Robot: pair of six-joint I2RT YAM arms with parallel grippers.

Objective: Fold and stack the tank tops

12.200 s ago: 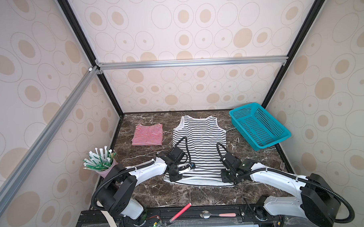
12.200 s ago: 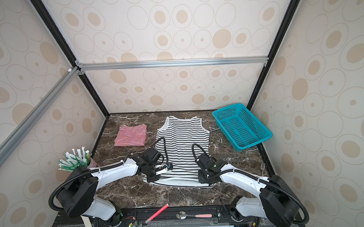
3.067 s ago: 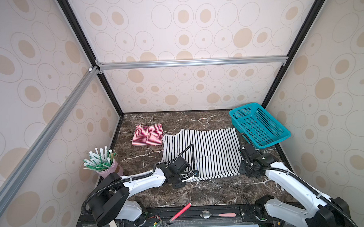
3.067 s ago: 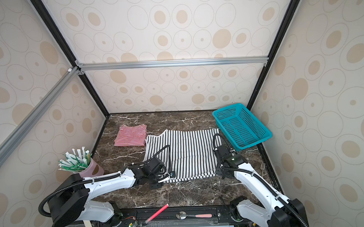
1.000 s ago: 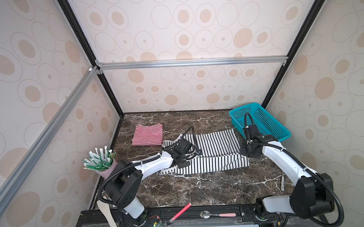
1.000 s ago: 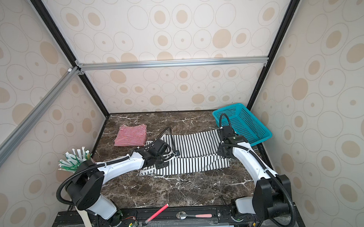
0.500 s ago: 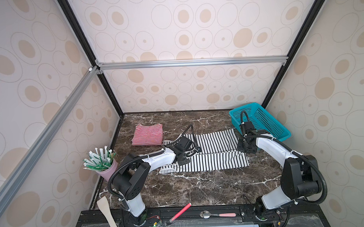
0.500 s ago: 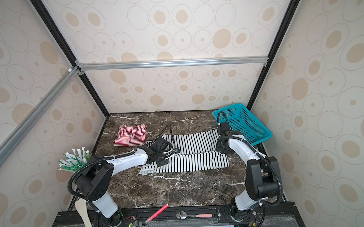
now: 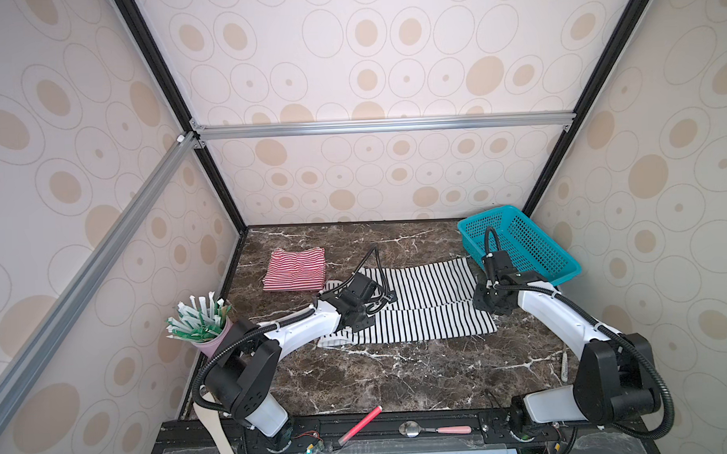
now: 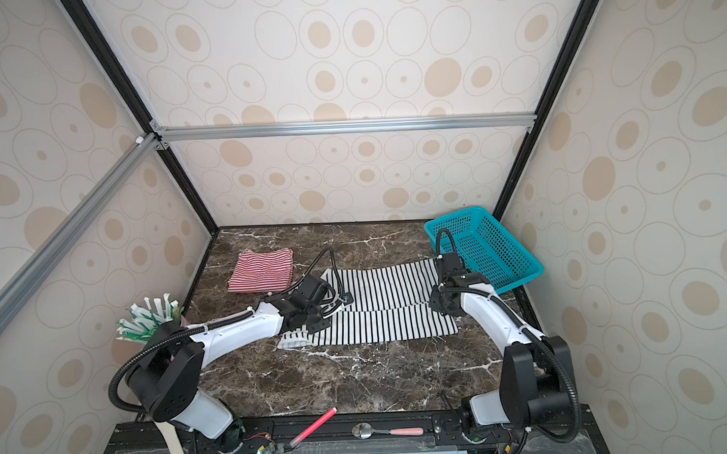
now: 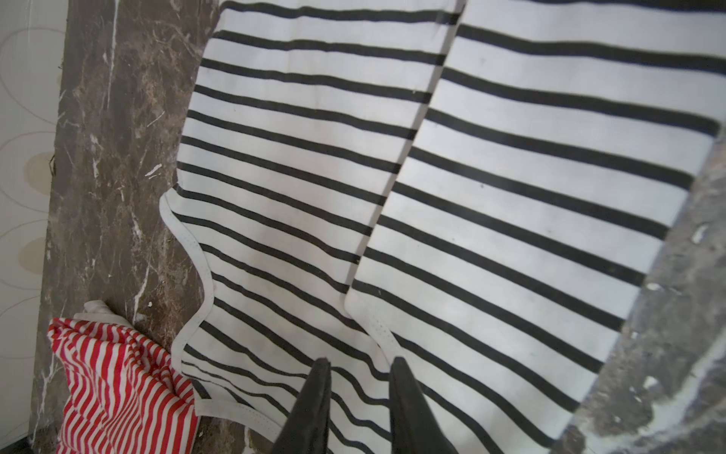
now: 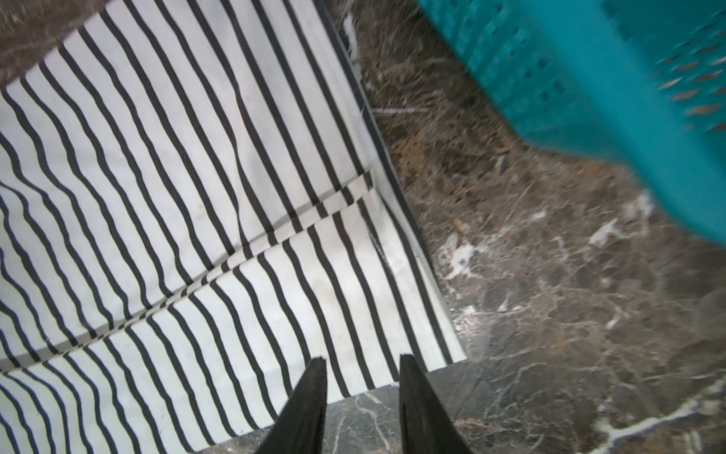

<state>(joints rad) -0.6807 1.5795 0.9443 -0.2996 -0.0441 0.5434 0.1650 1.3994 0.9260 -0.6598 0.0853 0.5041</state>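
**Lengthwise fold, just released.** The black-striped white top (image 9: 423,313) lies mid-worktop (image 9: 379,381). Its near flap is now laid over the far part, with the flap's edge running across the middle. The left pincer (image 11: 359,365) at the strap end and the right pincer (image 12: 361,363) at the hem end were shut on that edge a second ago. Both now stand slightly parted with nothing between the jaws. The red top (image 9: 294,270) sits folded just beside it, far left. Judged remaining: further folds, then stacking.
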